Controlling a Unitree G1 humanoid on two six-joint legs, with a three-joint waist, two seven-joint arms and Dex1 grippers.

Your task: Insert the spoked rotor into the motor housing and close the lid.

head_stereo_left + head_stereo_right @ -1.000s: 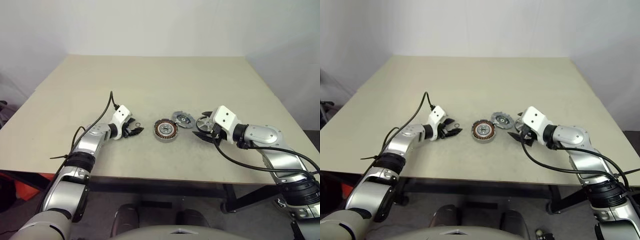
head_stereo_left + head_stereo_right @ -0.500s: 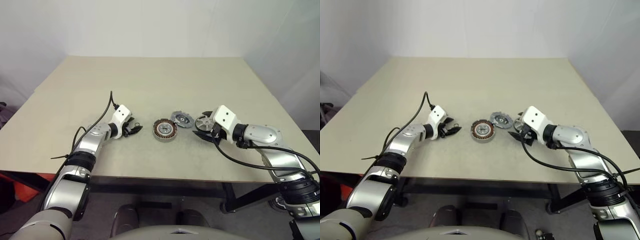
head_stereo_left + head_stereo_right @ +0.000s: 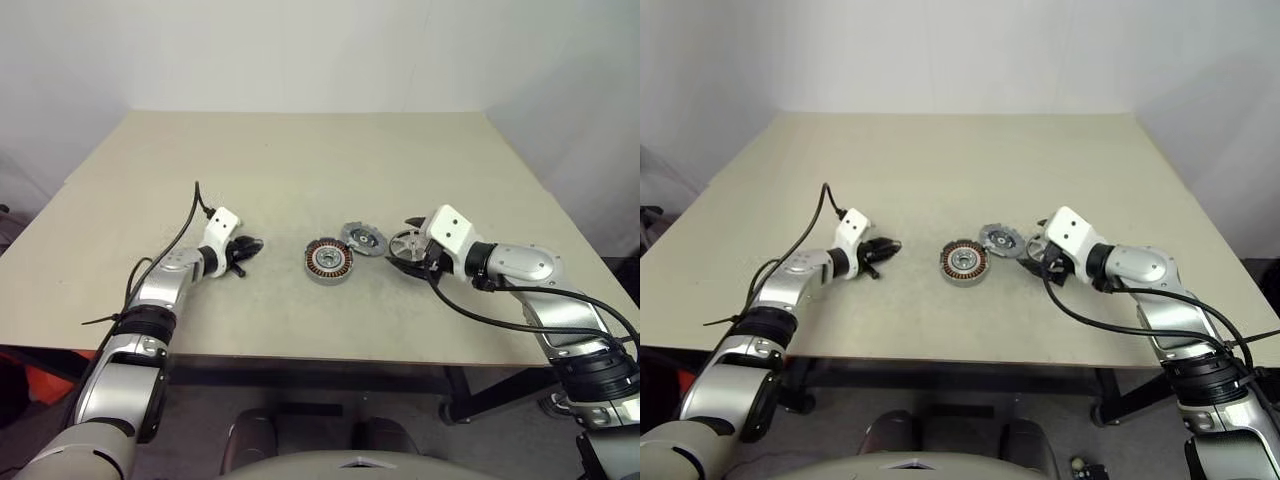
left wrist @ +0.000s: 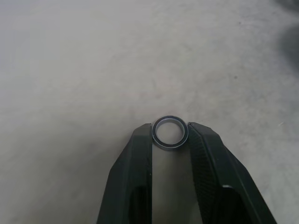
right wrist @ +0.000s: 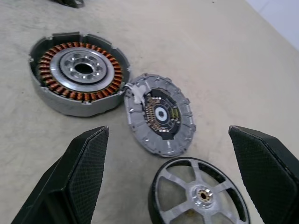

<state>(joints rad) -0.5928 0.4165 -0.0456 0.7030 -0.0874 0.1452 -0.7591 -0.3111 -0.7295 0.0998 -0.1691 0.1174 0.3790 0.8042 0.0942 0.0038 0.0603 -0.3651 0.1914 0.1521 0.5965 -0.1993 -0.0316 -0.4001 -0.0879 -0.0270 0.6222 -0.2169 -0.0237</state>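
Spoked rotor (image 5: 200, 193), black-rimmed with a bright silver spoked face, lies flat on the table (image 3: 300, 160) between the spread fingers of the right gripper (image 5: 172, 177), which stands released around it without touching. At about ten o'clock from the rotor rests the lid (image 5: 160, 114), ribbed face up and tilted against the rim of the motor housing (image 5: 79, 72), whose copper-brown windings ring a silver centre. Seen from the head camera, the three parts form a short row near the table's middle, housing at nine o'clock, rotor at three.

Well apart at nine o'clock of the housing, the left gripper (image 4: 170, 140) is clenched on a small metal ring (image 4: 170, 132), pinched edge to edge between its pads.

The rotor looks rigid, all metal and likely hefty for its size; its smooth rim may slip, so a hold across the black outer rim seems the safest purchase, keeping it level for the drop into the housing. Magnets could tug it sideways near the windings.

No brand, label or legible writing appears on any part.
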